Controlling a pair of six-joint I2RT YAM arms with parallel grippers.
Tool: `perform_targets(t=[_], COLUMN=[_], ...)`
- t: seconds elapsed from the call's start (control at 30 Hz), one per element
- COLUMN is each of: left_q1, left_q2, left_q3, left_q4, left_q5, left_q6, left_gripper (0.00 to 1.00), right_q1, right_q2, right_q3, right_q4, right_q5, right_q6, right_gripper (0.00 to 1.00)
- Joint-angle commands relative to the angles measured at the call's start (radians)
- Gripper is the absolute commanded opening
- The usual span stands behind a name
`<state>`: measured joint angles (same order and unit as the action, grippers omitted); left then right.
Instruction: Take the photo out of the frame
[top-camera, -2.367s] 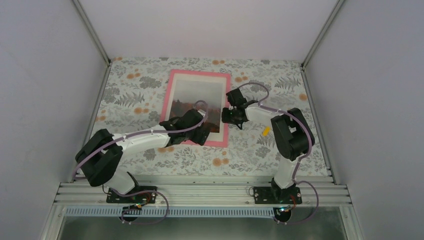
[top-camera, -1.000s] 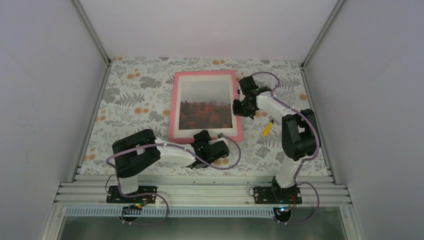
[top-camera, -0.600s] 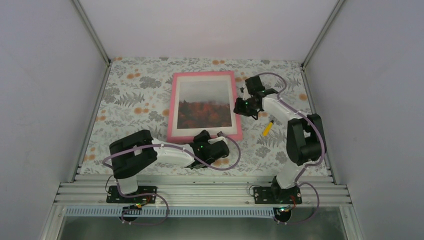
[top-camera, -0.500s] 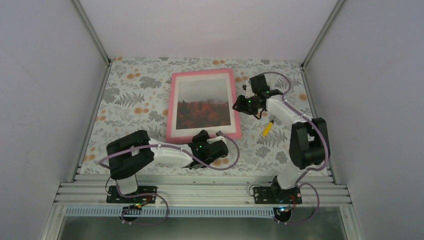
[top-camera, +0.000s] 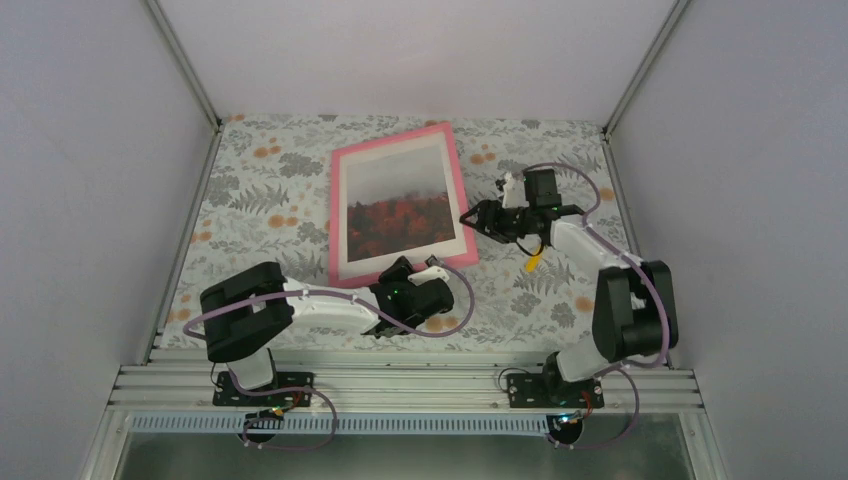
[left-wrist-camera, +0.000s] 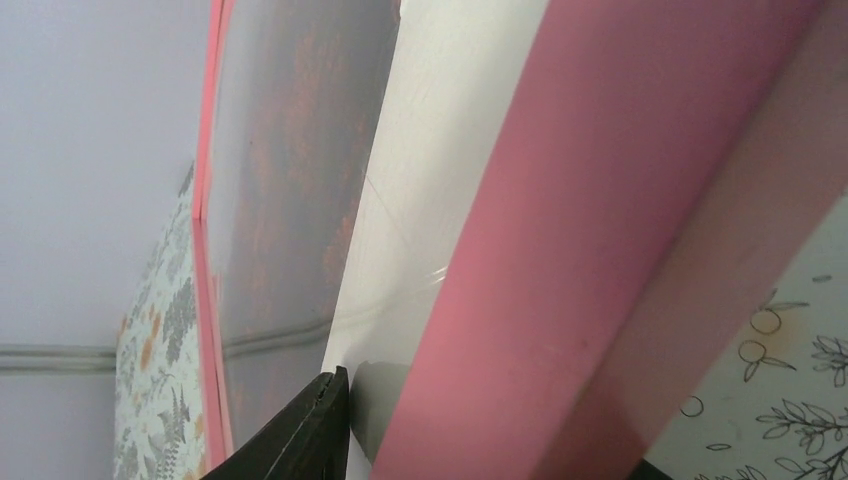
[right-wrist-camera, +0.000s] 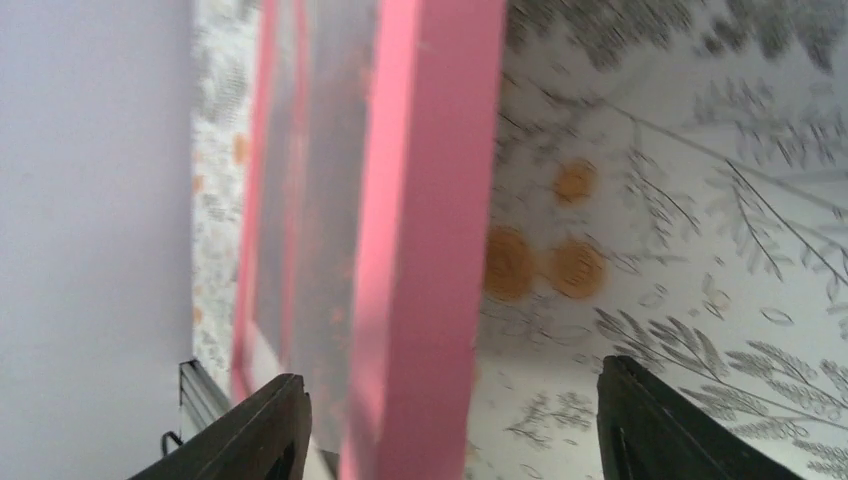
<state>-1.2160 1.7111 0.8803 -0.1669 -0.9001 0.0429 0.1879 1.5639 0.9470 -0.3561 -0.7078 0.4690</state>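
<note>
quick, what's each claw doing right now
left claw: closed on the frame at its near edge
right claw: open, frame edge between its fingers

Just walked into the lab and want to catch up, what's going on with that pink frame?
The left gripper is clamped on the near edge of the pink frame, which looks tilted up off the floral table. The right gripper sits open astride the frame's right edge. The photo is in the frame, not yet taken out.

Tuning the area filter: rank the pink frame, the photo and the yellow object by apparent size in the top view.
1. pink frame, largest
2. photo, slightly smaller, sitting inside it
3. small yellow object, by far the smallest
</note>
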Motion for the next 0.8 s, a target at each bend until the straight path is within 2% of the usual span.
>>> perform_targets(t=[0.0, 0.13, 0.23, 0.47, 0.77], left_q1=[-0.003, -0.001, 0.005, 0.022, 0.098], left_q2=[-0.083, -0.116, -0.144, -0.259, -0.461], left_q3=[0.047, 0.062, 0.092, 0.174, 0.161], left_q4=[0.043, 0.033, -0.001, -0.128, -0.218], left_q5=[-0.042, -0.055, -0.084, -0.153, -0.101], left_q6=[-0.157, -0.171, -0.208, -0.360, -0.576], left_gripper=[0.32, 0.31, 0.26, 0.21, 0.10], right_q1=[-0.025, -0.028, -0.028, -0.029, -0.029], right_q2=[-0.162, -0.262, -0.319, -0.388, -0.420], right_q3=[0.011, 0.032, 0.035, 0.013, -0.005], right_q4=[0.091, 0.096, 0.099, 0.075, 0.076], right_q5=[-0.093, -0.100, -0.073, 0.043, 0.083], right_q6=[0.003, 0.009, 0.004, -0.030, -0.058], right_gripper=[0.66, 0.75, 0.79, 0.80, 0.80])
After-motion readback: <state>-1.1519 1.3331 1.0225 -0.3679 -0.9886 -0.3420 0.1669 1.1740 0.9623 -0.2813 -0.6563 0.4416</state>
